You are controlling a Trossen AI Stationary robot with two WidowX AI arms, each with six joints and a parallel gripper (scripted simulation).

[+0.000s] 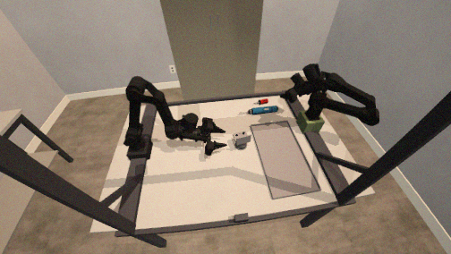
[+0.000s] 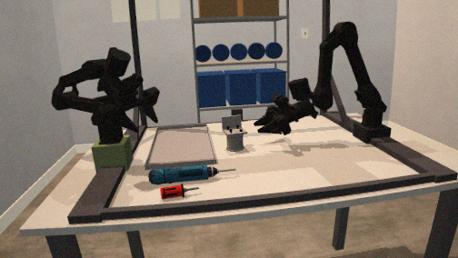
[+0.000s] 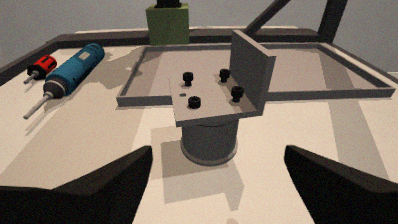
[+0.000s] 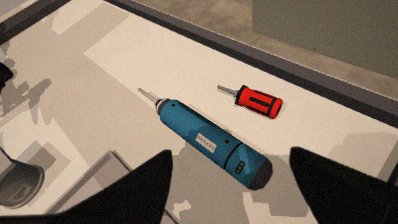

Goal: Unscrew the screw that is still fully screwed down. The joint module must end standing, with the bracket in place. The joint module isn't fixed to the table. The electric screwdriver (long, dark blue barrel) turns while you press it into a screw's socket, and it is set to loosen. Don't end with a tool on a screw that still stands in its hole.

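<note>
The joint module (image 1: 241,144) (image 2: 234,143) (image 3: 209,142) stands upright with the grey L-shaped bracket (image 2: 231,122) (image 3: 252,70) on top. In the left wrist view three black screws stand raised on shanks; the near-left screw (image 3: 194,102) sits lowest, its head at the plate. The electric screwdriver (image 1: 264,110) (image 2: 182,173) (image 3: 77,67) (image 4: 200,135) lies on the table. My left gripper (image 1: 225,138) (image 2: 272,128) (image 3: 218,152) is open and empty, fingers pointing at the module, short of it. My right gripper (image 2: 146,125) (image 4: 229,155) is open and empty above the electric screwdriver's rear end.
A short red screwdriver (image 1: 263,101) (image 2: 172,192) (image 3: 44,65) (image 4: 260,102) lies beside the electric one, near the table's edge. A shallow tray (image 1: 286,156) (image 2: 182,145) lies beside the module. A green block (image 1: 310,123) (image 2: 109,154) (image 3: 168,25) is under the right arm's base.
</note>
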